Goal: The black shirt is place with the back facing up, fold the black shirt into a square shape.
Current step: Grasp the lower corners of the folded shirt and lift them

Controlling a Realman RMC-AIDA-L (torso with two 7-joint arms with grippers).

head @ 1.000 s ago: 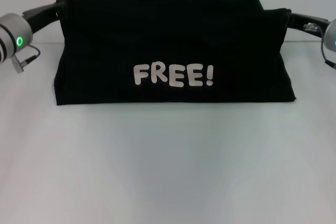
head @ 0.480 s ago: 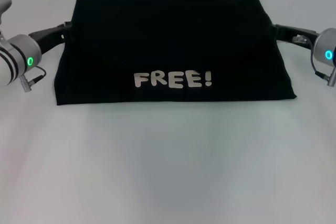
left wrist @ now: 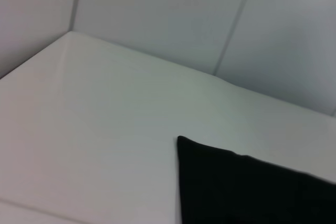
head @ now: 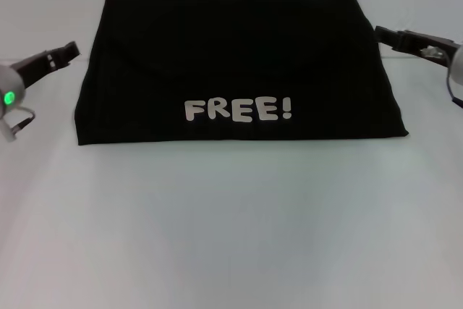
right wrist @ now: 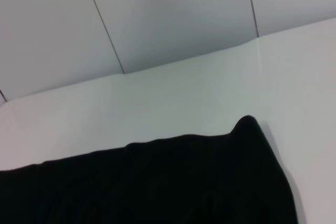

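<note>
The black shirt (head: 239, 56) lies folded into a wide rectangle at the back of the white table, with white "FREE!" lettering (head: 239, 110) facing up near its front edge. My left gripper (head: 71, 50) hovers just off the shirt's left side, not touching it. My right gripper (head: 382, 32) sits just off the upper right side, also apart from the cloth. One corner of the black shirt (left wrist: 252, 192) shows in the left wrist view. The right wrist view holds an edge and a raised corner of the black shirt (right wrist: 157, 182).
The white table (head: 231, 222) stretches out in front of the shirt. A pale panelled wall (right wrist: 157, 19) stands right behind the table's far edge.
My left gripper has drawn outward from the shirt's side, and both grippers no longer touch it. The lifted cloth has settled flat, with the lettering slightly lower and flatter.
</note>
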